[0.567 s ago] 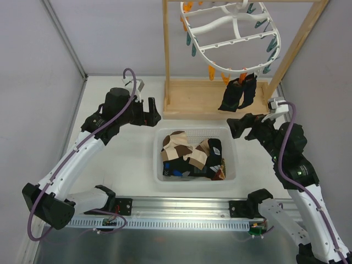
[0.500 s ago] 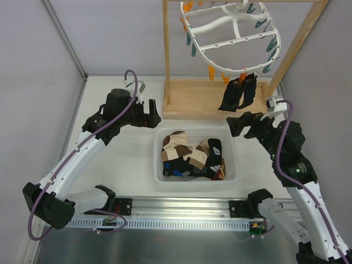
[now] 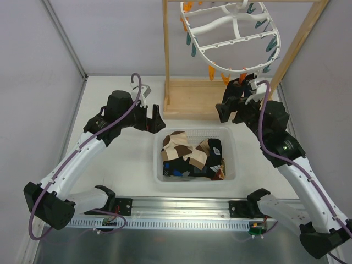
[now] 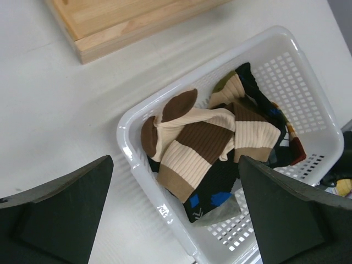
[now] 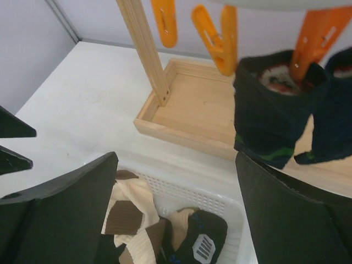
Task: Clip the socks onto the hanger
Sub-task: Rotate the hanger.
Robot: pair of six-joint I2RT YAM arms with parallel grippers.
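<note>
The banded tan, brown and white socks (image 3: 179,144) lie with black patterned ones in a white basket (image 3: 156,159). The left wrist view shows them (image 4: 203,144) close up. The white oval hanger (image 3: 231,34) hangs from the wooden frame, rimmed with orange and teal pegs. Two dark socks (image 5: 269,124) hang clipped on orange pegs (image 5: 308,41); the top view mostly hides them behind my right arm. My left gripper (image 3: 156,118) is open and empty above the basket's far left corner. My right gripper (image 3: 226,111) is open and empty, above the basket's far right edge, just below the hung socks.
The wooden frame's base tray (image 3: 192,98) stands behind the basket, with uprights (image 3: 166,49) left and a slanted one (image 3: 294,47) right. Free orange pegs (image 5: 219,38) hang left of the clipped socks. Walls close in on both sides. A metal rail (image 3: 181,212) runs along the near edge.
My right arm has swung up and left, from beside the basket to right in front of the hung dark socks. My left gripper has shifted slightly right toward the basket.
</note>
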